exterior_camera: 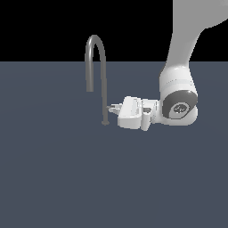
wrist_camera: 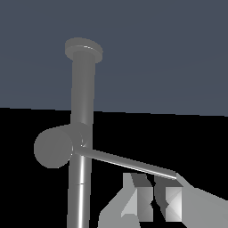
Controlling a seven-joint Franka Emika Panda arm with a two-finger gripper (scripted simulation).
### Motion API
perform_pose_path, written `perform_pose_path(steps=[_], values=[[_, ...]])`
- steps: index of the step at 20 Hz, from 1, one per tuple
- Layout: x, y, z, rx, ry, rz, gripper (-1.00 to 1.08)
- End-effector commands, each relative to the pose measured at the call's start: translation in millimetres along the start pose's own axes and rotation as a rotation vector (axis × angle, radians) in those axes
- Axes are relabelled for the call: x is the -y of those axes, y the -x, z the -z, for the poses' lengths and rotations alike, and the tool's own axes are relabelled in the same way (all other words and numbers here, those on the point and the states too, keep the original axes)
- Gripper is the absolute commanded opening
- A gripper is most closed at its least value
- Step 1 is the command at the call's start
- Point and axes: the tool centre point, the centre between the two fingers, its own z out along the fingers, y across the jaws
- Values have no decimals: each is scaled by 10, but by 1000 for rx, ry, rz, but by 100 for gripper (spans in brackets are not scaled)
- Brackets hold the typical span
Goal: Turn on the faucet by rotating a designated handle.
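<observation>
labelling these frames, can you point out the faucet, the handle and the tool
faucet [exterior_camera: 105,84]: exterior view, on the straight stem
handle [wrist_camera: 124,163]: wrist view, mid-rod
tool [wrist_camera: 153,200]: wrist view, between its fingertips

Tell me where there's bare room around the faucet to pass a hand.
Open floor lies everywhere on the exterior view's left of the faucet and in front of it. It is crowded only on the exterior view's right, where the end effector meets the handle.
</observation>
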Motion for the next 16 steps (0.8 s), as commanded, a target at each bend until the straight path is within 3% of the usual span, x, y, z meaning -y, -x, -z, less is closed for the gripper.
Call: perform_pose_path(steps=[1,6,7,16], values=[[-68,-224,1,-5,-1,-23,-100],[-119,-464,3,-8,-1,-37,-100],[-4,-215,3,2,1,3,-100],[37,-613,4,-5,0,-27,-100]])
